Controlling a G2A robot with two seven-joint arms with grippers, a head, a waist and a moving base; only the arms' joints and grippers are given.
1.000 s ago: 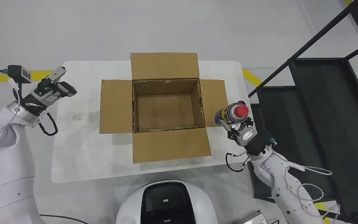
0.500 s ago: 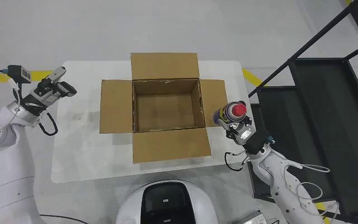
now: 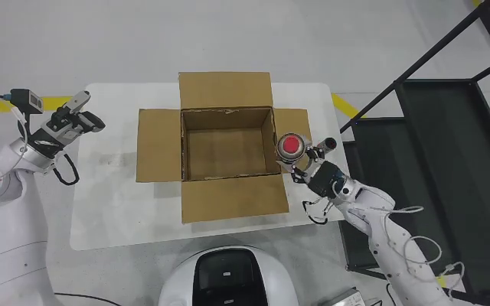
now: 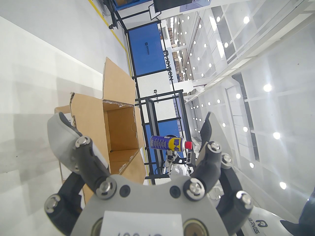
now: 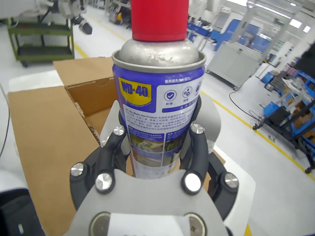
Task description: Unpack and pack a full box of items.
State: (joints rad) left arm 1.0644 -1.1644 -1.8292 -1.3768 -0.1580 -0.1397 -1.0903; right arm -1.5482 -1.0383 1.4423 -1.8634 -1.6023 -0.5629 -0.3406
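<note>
An open cardboard box (image 3: 227, 122) sits in the middle of the white table (image 3: 107, 206), flaps spread, its inside showing bare. My right gripper (image 3: 300, 161) is shut on a blue spray can (image 3: 291, 147) with a red cap, held upright above the box's right flap by its right wall. In the right wrist view the spray can (image 5: 158, 92) stands between the gripper's fingers (image 5: 196, 143), the box (image 5: 83, 84) behind it. My left gripper (image 3: 90, 122) hangs open and holds nothing at the table's left edge; from its wrist view the gripper (image 4: 133, 133) faces the box (image 4: 120, 128) and the far-off spray can (image 4: 169, 143).
A dark metal frame with shelves (image 3: 417, 138) stands close to the table's right side. Bare table surface lies left of the box (image 3: 107, 176) and along the front edge.
My right gripper has carried the spray can left, from the table's right edge to over the box's right flap, and the can now shows its red cap from above. The left arm has kept still.
</note>
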